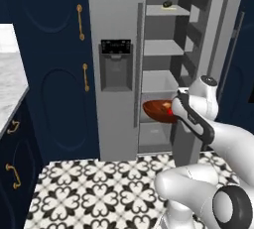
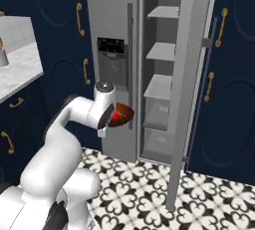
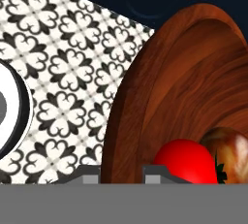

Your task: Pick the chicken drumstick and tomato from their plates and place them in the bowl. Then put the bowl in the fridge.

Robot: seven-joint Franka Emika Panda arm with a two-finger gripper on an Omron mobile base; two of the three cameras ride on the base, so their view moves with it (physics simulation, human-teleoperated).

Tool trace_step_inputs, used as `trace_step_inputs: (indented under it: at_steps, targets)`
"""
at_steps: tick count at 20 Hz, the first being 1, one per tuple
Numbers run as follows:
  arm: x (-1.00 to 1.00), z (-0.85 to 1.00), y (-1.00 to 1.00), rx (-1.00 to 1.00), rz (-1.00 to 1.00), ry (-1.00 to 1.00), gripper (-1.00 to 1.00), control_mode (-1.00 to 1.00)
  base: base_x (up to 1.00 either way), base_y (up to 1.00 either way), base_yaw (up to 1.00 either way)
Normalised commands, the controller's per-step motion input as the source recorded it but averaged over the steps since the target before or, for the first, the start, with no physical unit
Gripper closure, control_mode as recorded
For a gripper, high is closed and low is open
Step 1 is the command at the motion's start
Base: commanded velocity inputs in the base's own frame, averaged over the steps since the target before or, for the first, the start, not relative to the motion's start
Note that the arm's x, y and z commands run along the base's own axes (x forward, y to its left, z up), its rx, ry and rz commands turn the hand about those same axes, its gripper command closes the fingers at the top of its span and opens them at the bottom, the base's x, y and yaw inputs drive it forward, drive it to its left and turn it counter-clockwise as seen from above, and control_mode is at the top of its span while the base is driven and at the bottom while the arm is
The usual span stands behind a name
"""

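Patterned floor lies below; fingers (image 3: pixel 121 173) straddle and clamp the bowl (image 3: pixel 184 77) rim before the open fridge (image 1: pixel 163 49), tomato (image 3: pixel 186 162) and drumstick (image 3: pixel 232 152) just inside.

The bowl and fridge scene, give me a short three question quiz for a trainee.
1. True or false: the fridge door on the right stands open.
2. What lies inside the bowl? A) only the tomato B) the tomato and the chicken drumstick C) nothing
3. Fill in: the floor has a black and white ____ pattern.

Key: 1 true. 2 B. 3 floral tile. The bowl is held at its rim by the fingers, in front of the open shelves.
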Motion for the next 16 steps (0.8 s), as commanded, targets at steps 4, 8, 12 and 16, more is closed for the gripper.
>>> trace_step_inputs:
  at_steps: [4,8,12,16]
  targets:
    - [0.00,0.00,0.00,0.00,0.00,0.00,1.00,1.00,0.06,0.43,-0.31]
    - [0.00,0.00,0.00,0.00,0.00,0.00,1.00,1.00,0.40,0.43,-0.35]
    - [0.00,0.00,0.00,0.00,0.00,0.00,1.00,1.00,0.87,0.26,-0.06]
    - [0.00,0.00,0.00,0.00,0.00,0.00,1.00,1.00,0.73,0.12,-0.15]
